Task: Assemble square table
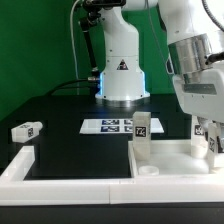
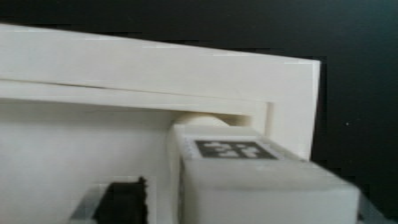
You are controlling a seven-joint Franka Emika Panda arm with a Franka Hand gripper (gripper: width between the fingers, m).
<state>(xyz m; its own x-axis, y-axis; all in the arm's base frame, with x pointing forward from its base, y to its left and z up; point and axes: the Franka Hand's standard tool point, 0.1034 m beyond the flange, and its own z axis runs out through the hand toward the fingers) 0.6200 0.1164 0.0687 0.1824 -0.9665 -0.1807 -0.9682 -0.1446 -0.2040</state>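
The white square tabletop (image 1: 172, 158) lies at the exterior view's right, inside the border rails. One white leg (image 1: 142, 134) stands upright on it, tag facing the camera. A round corner socket (image 1: 148, 171) shows in front of that leg. My gripper (image 1: 205, 138) is over the tabletop's right corner, partly open around another tagged leg (image 2: 246, 178). In the wrist view that leg's round end (image 2: 214, 123) sits against the tabletop's edge (image 2: 143, 70), and one dark finger (image 2: 121, 200) shows beside the leg. A third leg (image 1: 25, 130) lies on the black table at the left.
The marker board (image 1: 112, 125) lies flat in front of the robot base (image 1: 122, 75). Long white border rails (image 1: 45, 165) run along the front and left of the work area. A green backdrop stands behind.
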